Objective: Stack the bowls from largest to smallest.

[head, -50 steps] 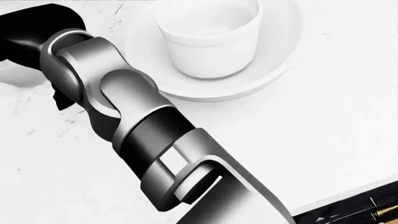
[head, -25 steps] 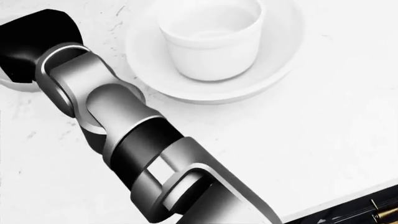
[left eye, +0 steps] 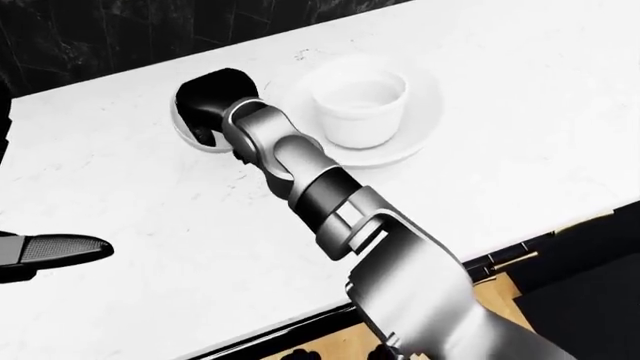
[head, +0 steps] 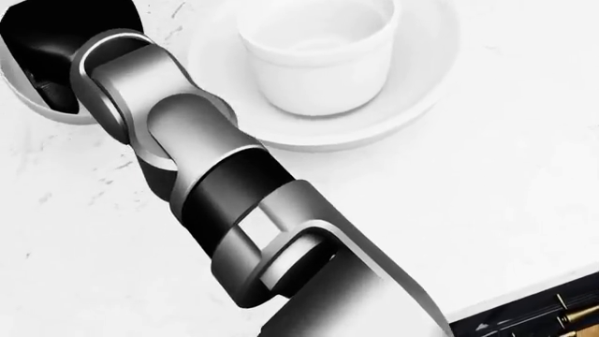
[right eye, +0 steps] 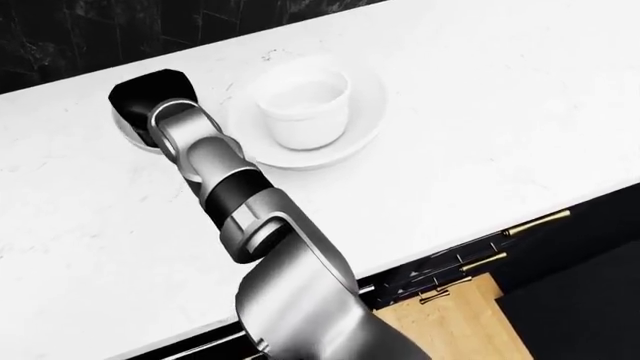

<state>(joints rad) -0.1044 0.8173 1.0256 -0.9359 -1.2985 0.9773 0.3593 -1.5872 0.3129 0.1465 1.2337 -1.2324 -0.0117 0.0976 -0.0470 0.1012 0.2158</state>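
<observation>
White marble counter (left eye: 560,97) carries wide bowl (left eye: 425,112) with small cup-like bowl (left eye: 358,105) inside. Right hand (left eye: 210,105) covers third bowl (head: 37,105) at left — grip state cannot tell. Judged step: grasping. Next — lift clear, reorder stack.

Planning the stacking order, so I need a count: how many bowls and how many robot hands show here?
Bowls: 3 (wide bowl, deep bowl inside it, small bowl under the right hand)
Hands: 2 (right hand, left hand)
Total: 5
</observation>
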